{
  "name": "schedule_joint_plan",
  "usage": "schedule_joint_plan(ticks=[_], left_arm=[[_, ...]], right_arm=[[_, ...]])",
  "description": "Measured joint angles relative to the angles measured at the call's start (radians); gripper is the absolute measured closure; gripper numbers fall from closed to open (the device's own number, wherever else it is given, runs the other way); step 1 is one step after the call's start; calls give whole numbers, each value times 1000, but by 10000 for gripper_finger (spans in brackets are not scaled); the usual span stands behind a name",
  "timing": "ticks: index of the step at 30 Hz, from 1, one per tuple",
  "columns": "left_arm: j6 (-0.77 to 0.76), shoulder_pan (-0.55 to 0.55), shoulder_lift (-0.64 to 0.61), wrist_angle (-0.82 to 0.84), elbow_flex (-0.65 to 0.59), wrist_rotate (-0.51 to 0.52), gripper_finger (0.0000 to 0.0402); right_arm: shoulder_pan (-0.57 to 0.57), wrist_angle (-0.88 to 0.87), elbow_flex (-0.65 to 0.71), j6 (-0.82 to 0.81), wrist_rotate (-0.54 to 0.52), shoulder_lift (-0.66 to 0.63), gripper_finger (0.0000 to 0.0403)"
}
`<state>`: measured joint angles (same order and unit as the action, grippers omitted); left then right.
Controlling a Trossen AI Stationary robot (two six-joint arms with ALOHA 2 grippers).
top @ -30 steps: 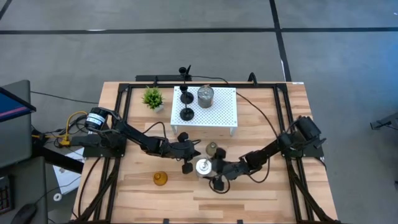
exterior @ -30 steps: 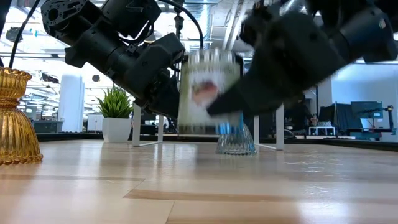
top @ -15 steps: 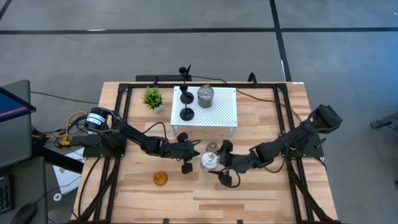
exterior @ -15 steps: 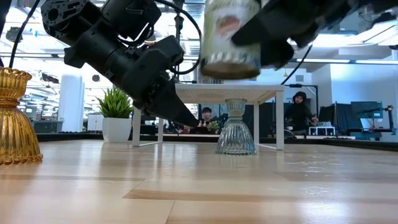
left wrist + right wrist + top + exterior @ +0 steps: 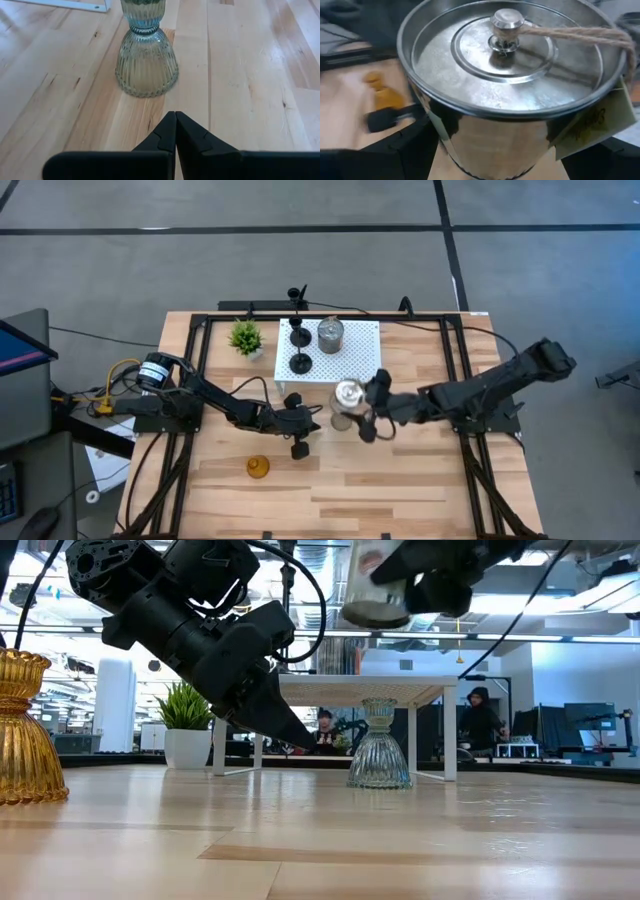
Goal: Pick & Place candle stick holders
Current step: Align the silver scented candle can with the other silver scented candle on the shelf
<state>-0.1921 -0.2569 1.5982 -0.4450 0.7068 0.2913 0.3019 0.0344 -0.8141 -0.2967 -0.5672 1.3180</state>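
Low view crops your right gripper (image 5: 420, 585) grasping the lidded jar (image 5: 378, 580) aloft; below it sits the ribbed holder (image 5: 379, 745), facing your clenched left gripper (image 5: 290, 730).

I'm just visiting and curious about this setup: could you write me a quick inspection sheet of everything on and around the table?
Surface: pale wooden table.
Job's things: lidded silver jar lifted in the right gripper; ribbed glass bell holder and amber glass holder on the table; two black sticks and another jar on the white perforated stand.
Clutter: green potted plant.
Grippers: left gripper shut, empty, low.
Cables: black, along arms.
Surroundings: people behind.
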Motion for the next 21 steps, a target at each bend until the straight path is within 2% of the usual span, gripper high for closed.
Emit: schedule_joint_plan(ticks=[6,11,18,21], left_arm=[[0,0,0,1,0,-8,396],[0,-6,0,2,0,-14,396],[0,-5,0,2,0,-15,396],[0,-6,0,1,0,-15,396]], right_arm=[[-123,25,0,34,24,6,74],[-213,42,0,35,89,7,74],[-293,97,0,35,217,13,74],[-307,101,0,34,237,13,74]])
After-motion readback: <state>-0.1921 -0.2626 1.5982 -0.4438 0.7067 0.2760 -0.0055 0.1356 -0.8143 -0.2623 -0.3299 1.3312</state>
